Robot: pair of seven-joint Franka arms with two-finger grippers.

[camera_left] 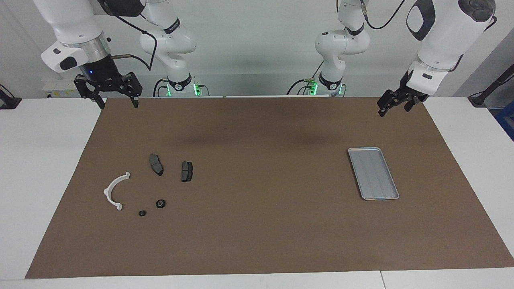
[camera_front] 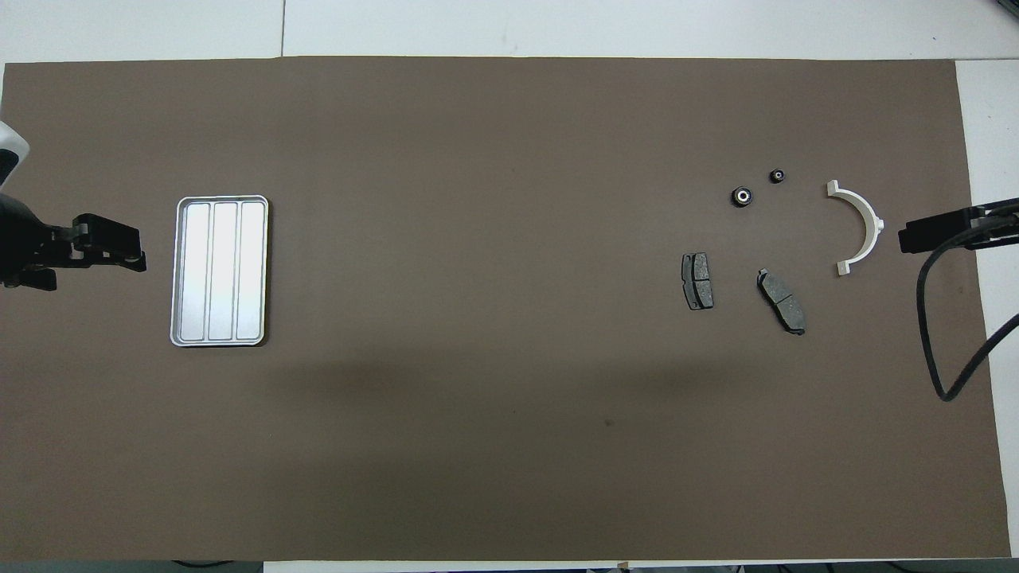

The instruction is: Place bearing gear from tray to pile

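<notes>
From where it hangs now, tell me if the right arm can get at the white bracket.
Probably yes: the right tool hangs open at that end of the mat, and nothing lies on the white bracket.

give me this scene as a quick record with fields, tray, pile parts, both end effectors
tray: silver tray, nothing in it, toward the left arm's end
pile: white bracket, two dark pads, larger bearing gear, smaller bearing gear, all on the brown mat toward the right arm's end
left end effector: open, raised, holds nothing
right end effector: open, raised, holds nothing
</notes>
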